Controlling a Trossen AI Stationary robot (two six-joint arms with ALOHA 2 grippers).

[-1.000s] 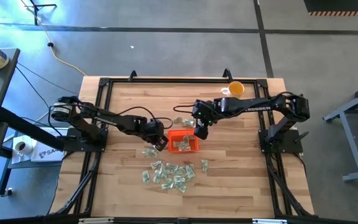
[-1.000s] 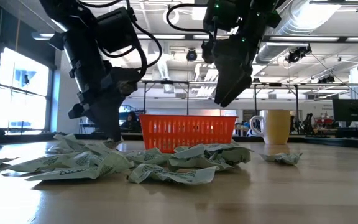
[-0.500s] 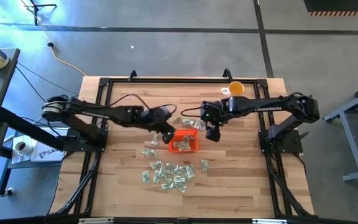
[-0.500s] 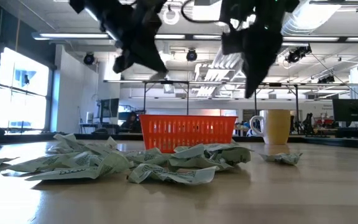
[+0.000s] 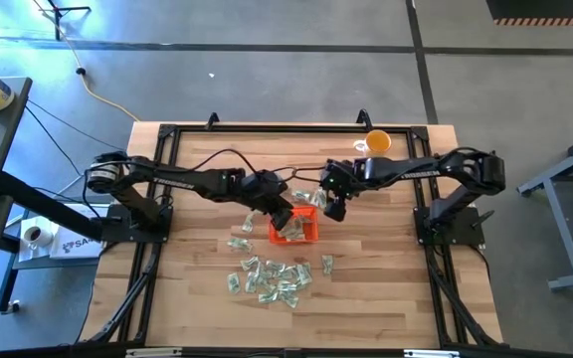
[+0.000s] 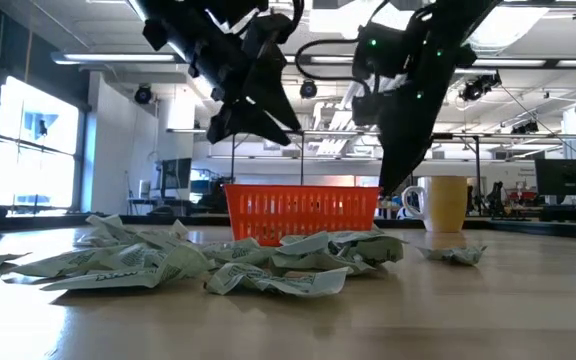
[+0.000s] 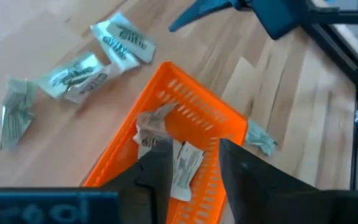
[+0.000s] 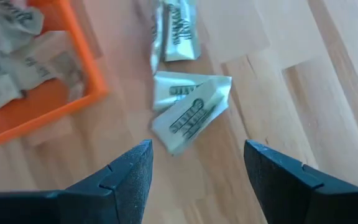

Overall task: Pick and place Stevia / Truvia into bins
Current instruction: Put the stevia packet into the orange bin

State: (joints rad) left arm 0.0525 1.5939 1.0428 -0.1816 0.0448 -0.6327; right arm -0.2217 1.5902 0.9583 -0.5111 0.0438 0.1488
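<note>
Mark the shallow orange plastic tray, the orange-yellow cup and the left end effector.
Shallow orange plastic tray (image 5: 311, 237): high view, on its right wall.
Orange-yellow cup (image 5: 378, 142): high view, on its top.
Left end effector (image 7: 189, 163): left wrist view, midway between its open fingertips, above the tray.

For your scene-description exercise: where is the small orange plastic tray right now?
In the high view, the small orange plastic tray sits near the middle of the wooden table, between the left hand and right hand, just beyond the pile of green-and-white paper packets.

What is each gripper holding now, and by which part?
Nothing: the left gripper is open above the orange tray, and the right gripper is open above loose packets.
</note>
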